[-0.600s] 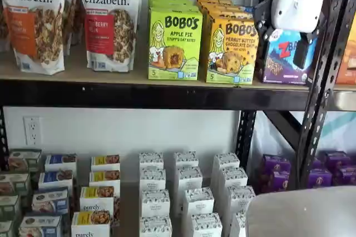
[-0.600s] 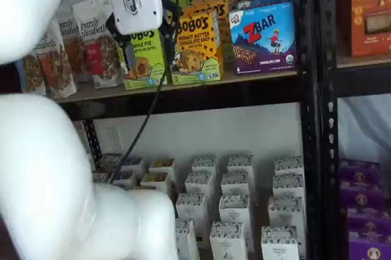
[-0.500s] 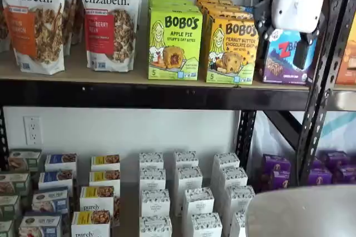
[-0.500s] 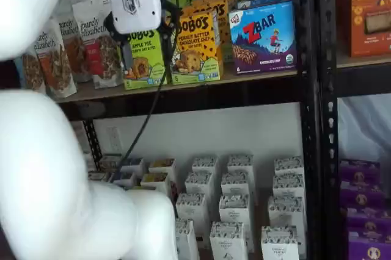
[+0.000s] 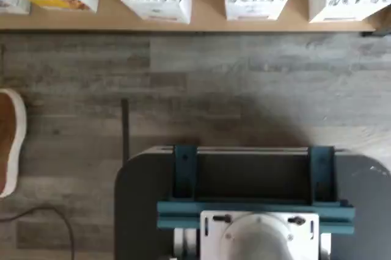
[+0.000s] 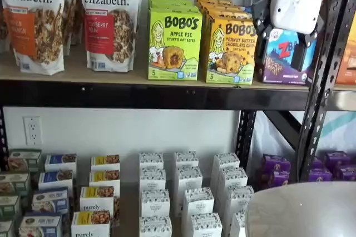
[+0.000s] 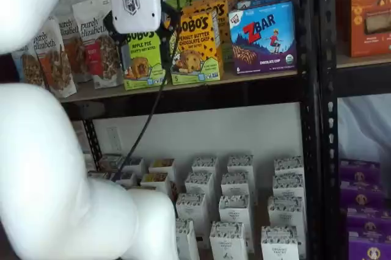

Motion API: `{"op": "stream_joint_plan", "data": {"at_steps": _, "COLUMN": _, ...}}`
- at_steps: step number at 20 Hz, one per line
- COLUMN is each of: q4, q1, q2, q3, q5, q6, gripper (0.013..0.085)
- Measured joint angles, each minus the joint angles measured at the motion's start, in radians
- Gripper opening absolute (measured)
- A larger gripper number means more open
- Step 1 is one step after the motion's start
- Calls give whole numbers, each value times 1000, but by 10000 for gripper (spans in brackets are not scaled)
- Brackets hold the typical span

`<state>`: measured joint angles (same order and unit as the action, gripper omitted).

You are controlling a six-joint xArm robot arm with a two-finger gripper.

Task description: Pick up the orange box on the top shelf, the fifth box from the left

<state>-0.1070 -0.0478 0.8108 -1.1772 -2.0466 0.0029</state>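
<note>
The orange box (image 6: 231, 48) stands upright on the top shelf (image 6: 139, 95), between a lime-green Bobo's box (image 6: 174, 43) and a purple-blue ZBar box (image 6: 278, 62). It shows in both shelf views, and more orange boxes stand behind it (image 7: 197, 46). My gripper (image 6: 281, 42) hangs in front of the top shelf (image 7: 201, 92), a white body with two black fingers pointing down. A gap shows between the fingers and nothing is in them. In a shelf view my gripper (image 7: 143, 39) overlaps the lime-green box. It touches no box.
Purely Elizabeth bags (image 6: 111, 20) stand at the shelf's left. Small white cartons (image 6: 189, 198) fill the lower level, purple boxes (image 6: 278, 173) to their right. A black perforated upright (image 7: 311, 113) stands right of the ZBar box. The wrist view shows the dark mount with teal brackets (image 5: 253, 205) over wood floor.
My gripper has barely moved in front of the top shelf, and its fingers hang about as far down over the boxes as before. The boxes have not moved.
</note>
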Motion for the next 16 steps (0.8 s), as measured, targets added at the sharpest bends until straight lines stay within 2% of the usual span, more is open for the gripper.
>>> {"op": "stream_joint_plan", "data": {"at_steps": 5, "q4": 77, "q1": 65, "q2": 0, "q3": 15, "q5": 79, "q6": 29, "gripper": 850}}
{"op": "stream_joint_plan", "data": {"at_steps": 10, "q4": 119, "q1": 107, "q2": -17, "q3": 26, "q5": 177, "q6": 58, "gripper": 850}}
{"op": "stream_joint_plan", "data": {"at_steps": 16, "q4": 147, "q1": 113, "q2": -77, "q3": 27, "q5": 319, "q6": 64, "gripper": 850}}
